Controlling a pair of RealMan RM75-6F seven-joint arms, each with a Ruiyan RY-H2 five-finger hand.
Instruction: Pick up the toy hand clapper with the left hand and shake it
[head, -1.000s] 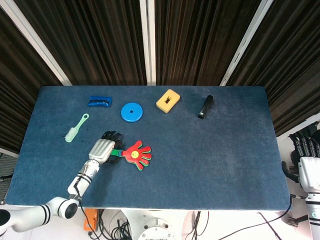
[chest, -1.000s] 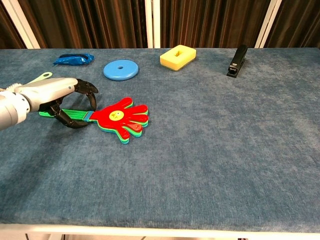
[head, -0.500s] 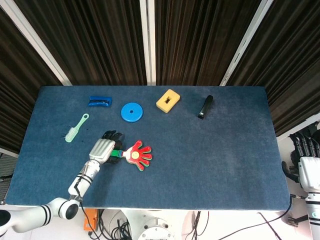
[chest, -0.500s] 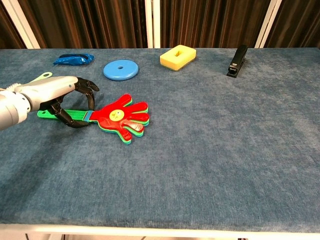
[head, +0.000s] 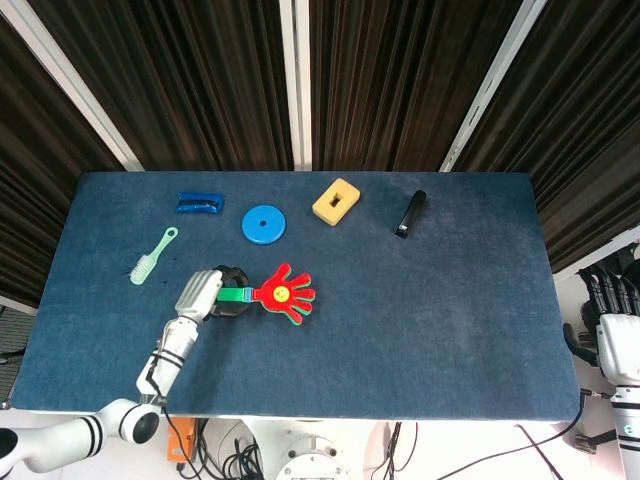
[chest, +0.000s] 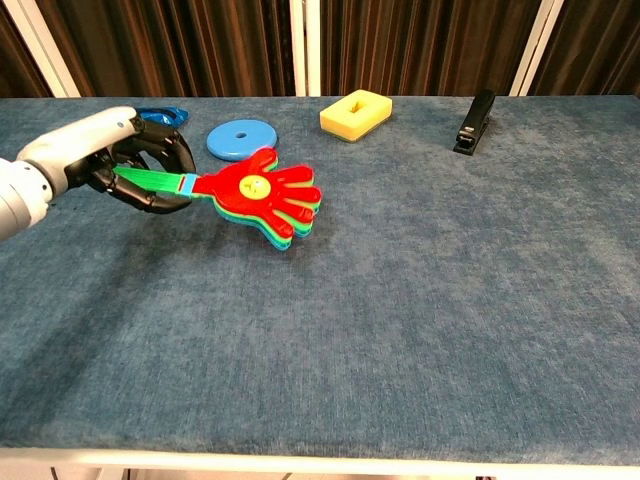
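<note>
The toy hand clapper (head: 282, 294) (chest: 262, 192) has red, green and blue plastic hands on a green handle. My left hand (head: 204, 293) (chest: 112, 158) grips that handle, with dark fingers wrapped around it. The clapper hangs above the blue table (head: 440, 300), its plastic hands pointing right. My right hand (head: 612, 310) hangs beside the table's right edge, off the cloth and away from everything, its fingers straight and holding nothing. It does not show in the chest view.
Along the far side lie a blue packet (head: 200, 203), a blue disc (head: 263, 224) (chest: 241, 139), a yellow block (head: 336, 201) (chest: 356, 113) and a black stapler (head: 409, 213) (chest: 475, 121). A pale green brush (head: 152, 257) lies at the left.
My left hand has closed around the handle and lifted the clapper off the cloth. The clapper has moved slightly up and to the right.
</note>
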